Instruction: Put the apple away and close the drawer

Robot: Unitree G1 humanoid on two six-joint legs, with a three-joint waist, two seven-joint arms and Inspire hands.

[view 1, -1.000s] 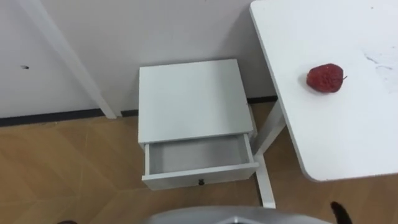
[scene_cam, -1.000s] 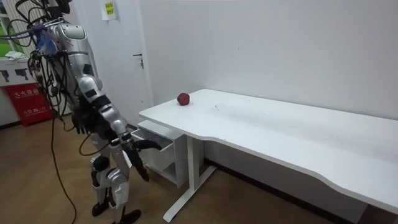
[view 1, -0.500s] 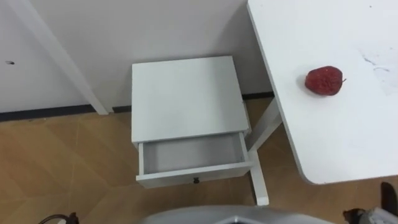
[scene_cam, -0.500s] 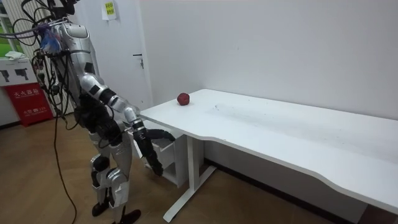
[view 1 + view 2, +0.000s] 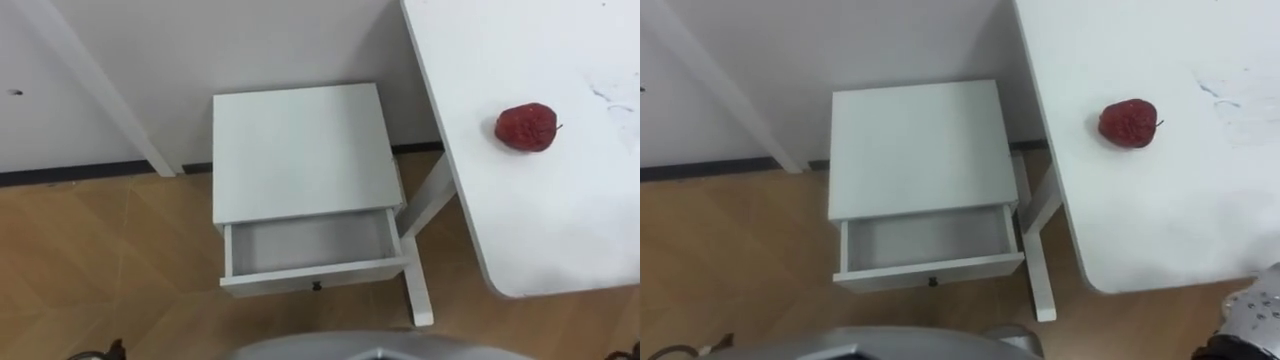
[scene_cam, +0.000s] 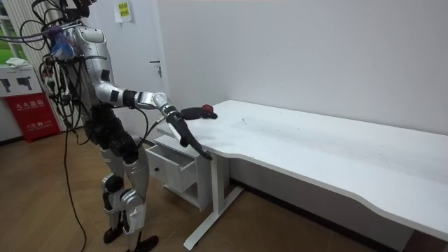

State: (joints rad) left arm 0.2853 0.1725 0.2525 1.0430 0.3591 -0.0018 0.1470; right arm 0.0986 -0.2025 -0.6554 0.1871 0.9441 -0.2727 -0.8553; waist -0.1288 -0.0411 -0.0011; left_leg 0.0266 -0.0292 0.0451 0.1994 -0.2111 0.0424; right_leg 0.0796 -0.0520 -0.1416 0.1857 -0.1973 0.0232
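The white worktop (image 5: 560, 220) takes up the right side of the left eye view, from the top edge down to a rounded corner at the lower right. In the room view it runs from the centre out to the right edge, and the robot stands at its end on the left of the frame.

A wooden floor (image 5: 100, 260) covers the lower left. A white nightstand (image 5: 295, 150) stands on it at the centre, just beside the worktop's leg and against the wall. Its drawer (image 5: 310, 245) is pulled out toward the bottom of the frame and is empty inside.

In the room view the right hand (image 6: 189, 124) is held out at worktop height, left of centre. Its dark fingers look straight and spread, holding nothing, with one tip near the apple. The left hand (image 5: 98, 352) is a dark sliver at the bottom left edge; I cannot tell how its fingers stand.

The red apple (image 5: 527, 127) lies on the worktop at the upper right, well apart from the drawer.
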